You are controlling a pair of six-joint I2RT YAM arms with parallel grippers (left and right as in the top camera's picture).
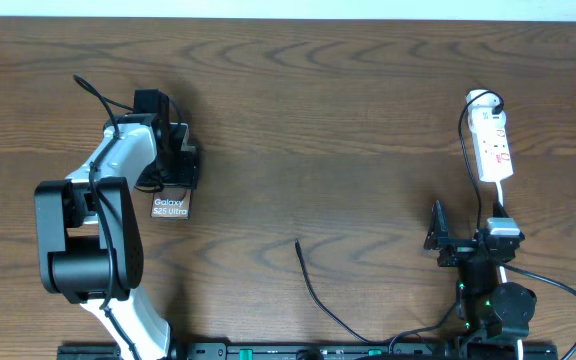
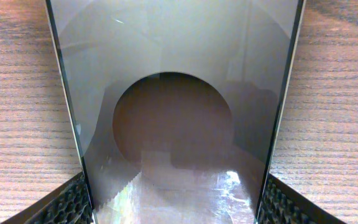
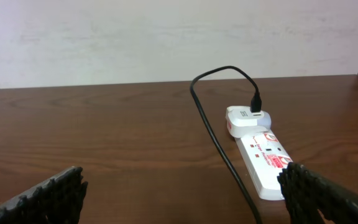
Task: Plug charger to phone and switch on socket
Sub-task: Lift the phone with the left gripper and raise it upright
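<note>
Left tool (image 1: pixel 175 180) clenched on the phone (image 1: pixel 170 207), upper left; right tool (image 1: pixel 468 238) released wide, lower right, below the socket (image 1: pixel 492 145).

White socket (image 3: pixel 265 160), seemingly bronze phone (image 2: pixel 173 124).

Phone (image 1: pixel 170 207): one; charger cable (image 1: pixel 300 250): one; power strip (image 1: pixel 494 145): one; two arms: left end effector (image 1: pixel 173 185), right end effector (image 1: pixel 465 238)
</note>
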